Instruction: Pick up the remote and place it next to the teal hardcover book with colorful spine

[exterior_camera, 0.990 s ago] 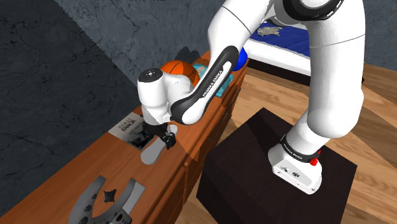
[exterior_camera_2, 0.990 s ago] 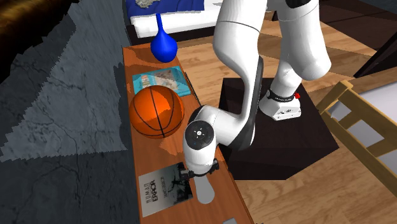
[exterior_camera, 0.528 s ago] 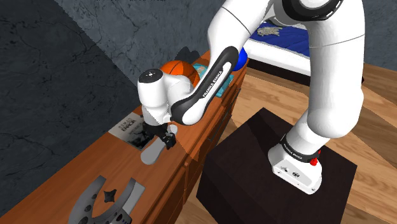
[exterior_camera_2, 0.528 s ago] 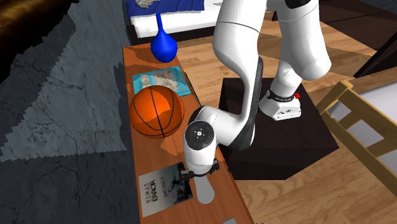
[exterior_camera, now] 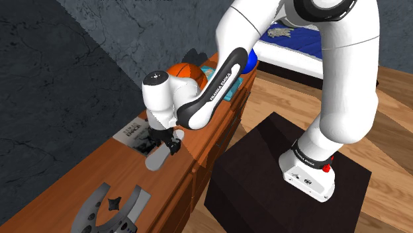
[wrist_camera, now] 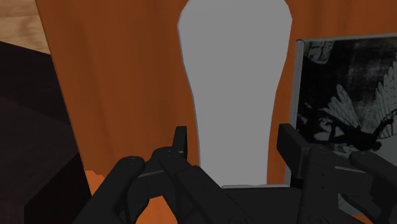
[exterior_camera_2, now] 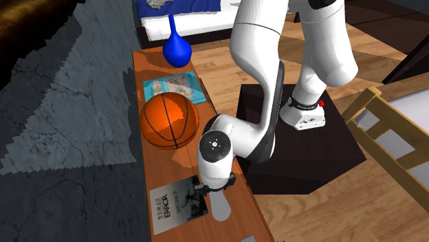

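Observation:
The remote point(wrist_camera: 235, 76) is a plain grey, rounded slab lying flat on the orange-brown wooden dresser top point(exterior_camera_2: 165, 163). My gripper point(wrist_camera: 235, 141) points straight down over its near end, with one black finger against each long side, shut on it. The shoulder view has the remote point(exterior_camera: 157, 159) sticking out below the gripper point(exterior_camera: 161, 142). In the second exterior view the remote point(exterior_camera_2: 218, 205) lies under the gripper point(exterior_camera_2: 213, 191). The teal book point(exterior_camera_2: 173, 87) lies flat further along the dresser, beyond a basketball.
An orange basketball point(exterior_camera_2: 169, 120) sits between the gripper and the teal book. A blue vase point(exterior_camera_2: 177, 48) stands past the book. A black-and-white book point(exterior_camera_2: 177, 203) lies right beside the remote. A grey horseshoe-shaped piece point(exterior_camera: 109, 205) lies on the dresser's near end. The dark stand point(exterior_camera: 284, 179) stands beside the dresser.
The fingers have closed in on the remote's sides. The arm and the remote have barely shifted.

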Robot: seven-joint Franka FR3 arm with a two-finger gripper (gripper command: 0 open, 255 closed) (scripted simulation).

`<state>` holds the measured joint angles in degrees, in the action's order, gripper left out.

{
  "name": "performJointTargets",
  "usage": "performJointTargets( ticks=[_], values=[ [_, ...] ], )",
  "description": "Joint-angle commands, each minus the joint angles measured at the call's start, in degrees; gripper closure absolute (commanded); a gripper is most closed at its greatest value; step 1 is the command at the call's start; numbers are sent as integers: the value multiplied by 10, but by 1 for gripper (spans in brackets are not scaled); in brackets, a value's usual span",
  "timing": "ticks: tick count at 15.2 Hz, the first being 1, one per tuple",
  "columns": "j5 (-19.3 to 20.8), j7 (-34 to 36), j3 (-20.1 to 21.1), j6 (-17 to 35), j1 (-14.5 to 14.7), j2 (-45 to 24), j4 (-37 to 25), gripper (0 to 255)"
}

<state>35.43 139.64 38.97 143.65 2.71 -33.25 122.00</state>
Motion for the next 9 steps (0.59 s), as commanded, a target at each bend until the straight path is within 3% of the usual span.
performJointTargets(
  ticks=[1, 9],
  values=[
    [0, 0, 0, -1, 0, -1, 0, 255],
    [-43, -28, 41, -29, -33, 44, 13, 255]
  ],
)
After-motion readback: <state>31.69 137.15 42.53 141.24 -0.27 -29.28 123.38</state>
